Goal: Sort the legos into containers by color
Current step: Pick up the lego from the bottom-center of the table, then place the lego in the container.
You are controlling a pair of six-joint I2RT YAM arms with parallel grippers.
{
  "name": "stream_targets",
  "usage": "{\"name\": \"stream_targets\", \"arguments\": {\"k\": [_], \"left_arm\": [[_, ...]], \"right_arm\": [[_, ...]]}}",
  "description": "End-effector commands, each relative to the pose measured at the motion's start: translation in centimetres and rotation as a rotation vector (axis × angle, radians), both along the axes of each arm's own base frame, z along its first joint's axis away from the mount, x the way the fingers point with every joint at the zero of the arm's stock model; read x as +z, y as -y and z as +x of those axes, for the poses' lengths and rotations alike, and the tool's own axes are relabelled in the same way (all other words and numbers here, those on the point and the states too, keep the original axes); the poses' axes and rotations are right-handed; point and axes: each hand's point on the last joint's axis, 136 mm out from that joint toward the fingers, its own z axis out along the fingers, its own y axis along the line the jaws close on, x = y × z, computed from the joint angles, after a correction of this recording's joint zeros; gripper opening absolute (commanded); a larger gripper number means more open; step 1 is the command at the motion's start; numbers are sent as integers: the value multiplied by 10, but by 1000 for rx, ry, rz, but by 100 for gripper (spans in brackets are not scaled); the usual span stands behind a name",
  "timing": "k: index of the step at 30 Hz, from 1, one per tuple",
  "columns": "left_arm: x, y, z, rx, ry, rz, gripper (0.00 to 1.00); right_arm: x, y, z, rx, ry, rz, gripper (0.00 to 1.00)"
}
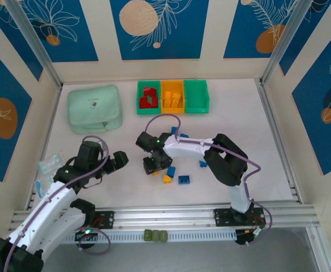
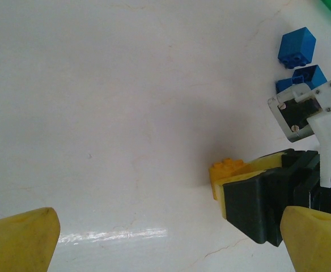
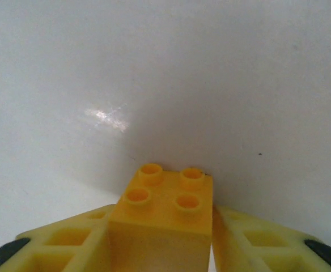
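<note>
The fingers [image 3: 250, 243] of the right gripper [image 3: 165, 238] are pulled in narrow and press on both sides of a yellow lego brick [image 3: 166, 207] — they hold it, low down by the white table [image 3: 154, 68]. So the step in hand is picking up a yellow one. Next, I think, the arm must lift the brick and carry it to the orange bin [image 1: 172, 83] at the back, where other yellow bricks lie — then let go. The left gripper [image 2: 168, 241] has its fingers wide apart and holds nothing. A few blue bricks [image 1: 183, 179] lie nearby.
</note>
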Motion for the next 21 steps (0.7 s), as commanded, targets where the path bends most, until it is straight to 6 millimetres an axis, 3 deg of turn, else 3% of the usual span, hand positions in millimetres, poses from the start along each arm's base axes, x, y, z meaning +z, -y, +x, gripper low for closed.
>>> {"name": "stream_targets", "arguments": {"k": [1,5,10,18,21], "left_arm": [[0,0,1,-3,-4,0,99],[7,9,7,-43,16,-19,99],[19,23,18,-112,34,-38,99],[29,45,50,-162,70,-77,99],[34,57,64,-194,74,-98,99]], "right_arm": [[14,-8,2,2,4,48,38],[35,-4,13,-12,40,85,34],[65,12,49,-52,135,128,32],[109,58,161,-243,314,176,31],[116,68,201,-288,362,216,30]]}}
